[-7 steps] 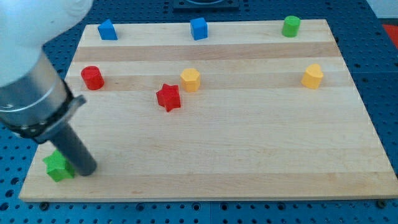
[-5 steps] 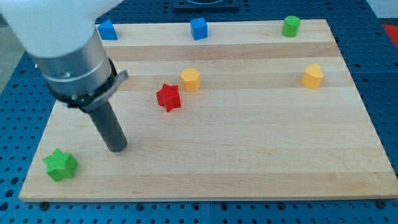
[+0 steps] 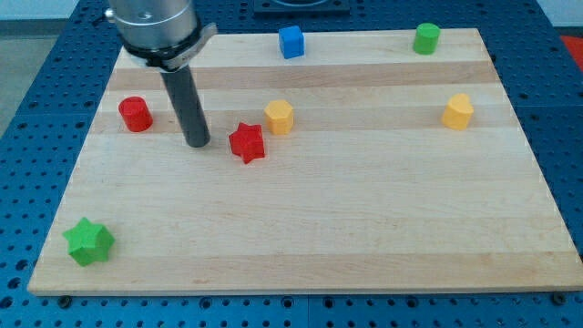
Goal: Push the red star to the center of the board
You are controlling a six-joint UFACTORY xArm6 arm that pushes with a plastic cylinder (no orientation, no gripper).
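The red star (image 3: 246,142) lies on the wooden board (image 3: 364,228), left of the board's middle. My tip (image 3: 198,143) rests on the board just left of the star, a small gap apart from it. The rod rises from the tip toward the view's top left. A yellow hexagon block (image 3: 279,117) sits just up and right of the star, close to it.
A red cylinder (image 3: 136,114) is left of the rod. A green star (image 3: 89,241) lies at the bottom left corner. A blue block (image 3: 291,42) and a green cylinder (image 3: 425,38) stand along the top edge. A yellow block (image 3: 458,111) is at the right.
My tip has moved from the bottom left, beside the green star, up and right to just left of the red star. The arm now hides the blue block at the top left. No block moved.
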